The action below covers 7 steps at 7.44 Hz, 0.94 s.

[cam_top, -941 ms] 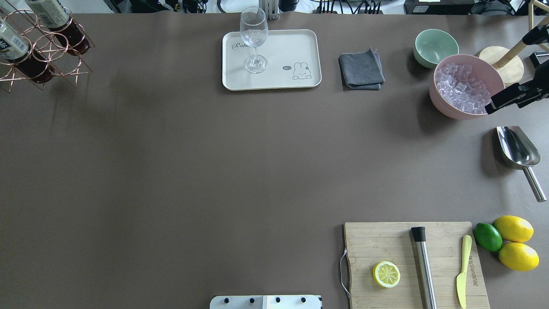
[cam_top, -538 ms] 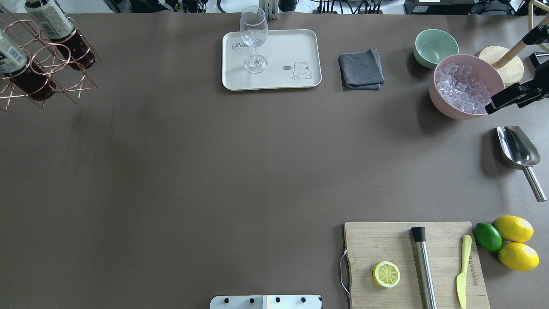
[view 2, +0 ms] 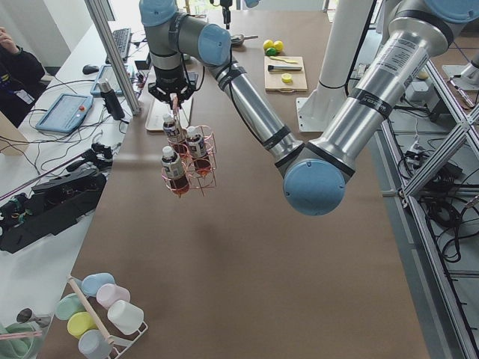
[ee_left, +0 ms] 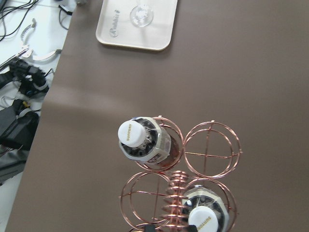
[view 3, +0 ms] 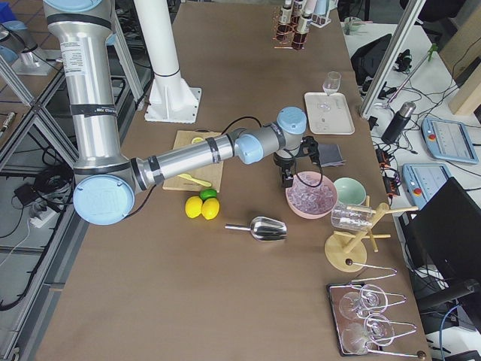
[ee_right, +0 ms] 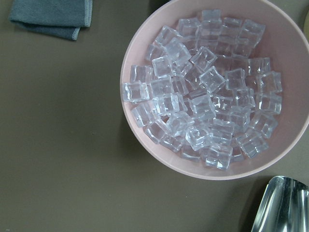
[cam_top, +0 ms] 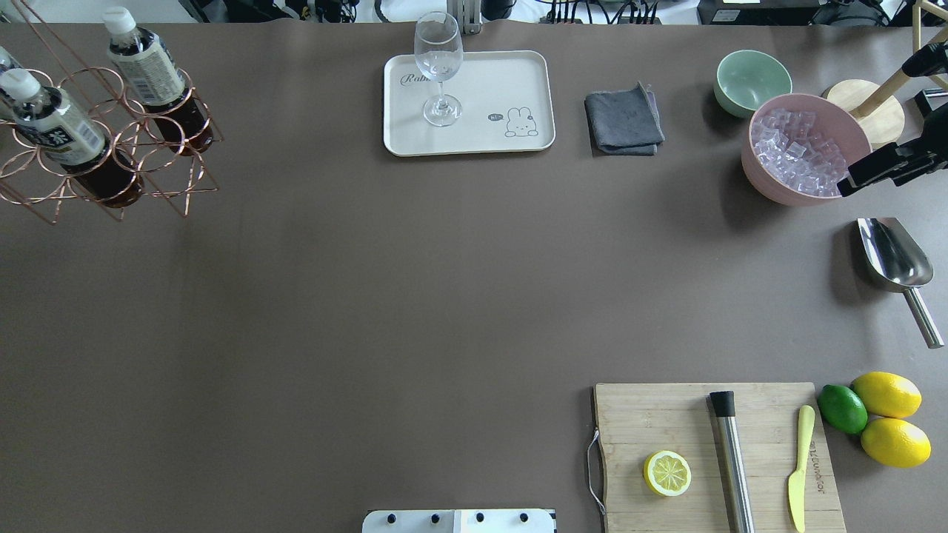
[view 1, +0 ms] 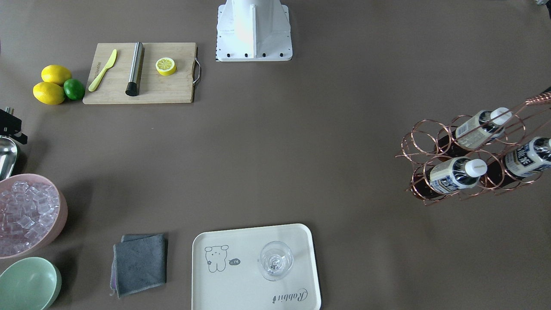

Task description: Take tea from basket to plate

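Shiny copper-wire basket [cam_top: 104, 141], plastic tea btls [cam_top: 152, 78]

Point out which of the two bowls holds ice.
The pink bowl, beside the steel scoop: it is filled with clear ice cubes. The mint-green bowl next to it, nearer the grey cloth, is empty.

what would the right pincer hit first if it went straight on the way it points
Most likely the table beside the pink bowl. The right pincer points down just beside the bowl, and its wrist camera looks straight into the ice; depth is unclear, so the rim might come first.
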Available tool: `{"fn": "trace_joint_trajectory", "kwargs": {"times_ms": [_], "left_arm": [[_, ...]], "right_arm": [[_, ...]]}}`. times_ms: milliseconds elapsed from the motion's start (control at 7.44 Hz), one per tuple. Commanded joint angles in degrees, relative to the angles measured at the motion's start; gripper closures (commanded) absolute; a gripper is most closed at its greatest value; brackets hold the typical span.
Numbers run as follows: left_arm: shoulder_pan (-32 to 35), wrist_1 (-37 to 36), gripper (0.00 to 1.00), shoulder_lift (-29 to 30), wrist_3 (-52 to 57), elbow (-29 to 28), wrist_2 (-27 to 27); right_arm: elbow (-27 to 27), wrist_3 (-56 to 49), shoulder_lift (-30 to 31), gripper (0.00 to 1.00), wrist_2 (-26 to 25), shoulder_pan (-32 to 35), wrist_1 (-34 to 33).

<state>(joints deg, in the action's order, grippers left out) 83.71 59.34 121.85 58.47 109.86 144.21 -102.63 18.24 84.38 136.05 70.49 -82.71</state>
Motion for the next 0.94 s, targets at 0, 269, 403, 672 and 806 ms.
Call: {"fn": "trace_joint_trajectory", "kwargs": {"times_ms": [0,269,403,672,806], "left_arm": [[-11.3,3.1,1.0,2.5,-10.6,5.2,0.7],[-18.1,3.2,1.0,8.5,-15.1,4.6,-3.6],[-21.6,3.2,1.0,11.2,-19.1,4.9,-6.2],[-25.6,9.0,1.0,11.2,-26.4,5.1,-6.5],[-27.1,11.0,1.0,10.5,-28.0,4.8,-6.5]], "right_arm": [[0.1,0.0,0.0,0.0,-0.1,-0.1,0.0],[0.1,0.0,0.0,0.0,0.0,-0.1,0.0],[0.0,0.0,0.0,0.0,0.1,0.0,0.0],[0.0,0.0,0.0,0.0,0.1,-0.1,0.0],[0.0,0.0,0.0,0.0,0.1,-0.1,0.0]]}}
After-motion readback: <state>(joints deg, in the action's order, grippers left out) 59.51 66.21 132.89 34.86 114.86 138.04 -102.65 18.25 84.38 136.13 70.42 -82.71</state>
